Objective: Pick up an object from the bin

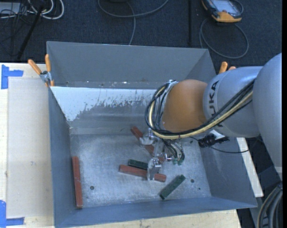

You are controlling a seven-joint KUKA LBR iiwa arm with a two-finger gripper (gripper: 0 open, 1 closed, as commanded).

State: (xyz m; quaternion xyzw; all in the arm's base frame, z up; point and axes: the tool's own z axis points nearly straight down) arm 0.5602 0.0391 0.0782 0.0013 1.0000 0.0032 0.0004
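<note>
Several slim, flat bars lie on the floor of the grey metal bin [58, 127]. The arm comes in from your right, with its orange cover [183, 106] above the middle of the floor. Below it the gripper [155, 167] hangs low over a small cluster at the centre. You cannot tell from this view whether the tool is spread or closed.

Under the gripper's tip lies a red-brown bar [131, 170], flat on the floor, with its right end beneath the tool. Its long axis runs left to right across the view, and the right end dips a little toward the near wall. A shorter dark green bar [137, 164] lies roughly parallel, just beside it on the far side; whether they touch is unclear.

Expect the red-brown bar to be stiff and light, probably smooth, and so thin that it offers little height to catch. Take it across its narrow width, near the middle of its length, with the jaws square to the long axis. Watch the green neighbour crowding the far edge.

Another dark green bar [172, 186] lies diagonally nearby to the right. A long red bar [77, 182] lies well apart along the left wall.
</note>
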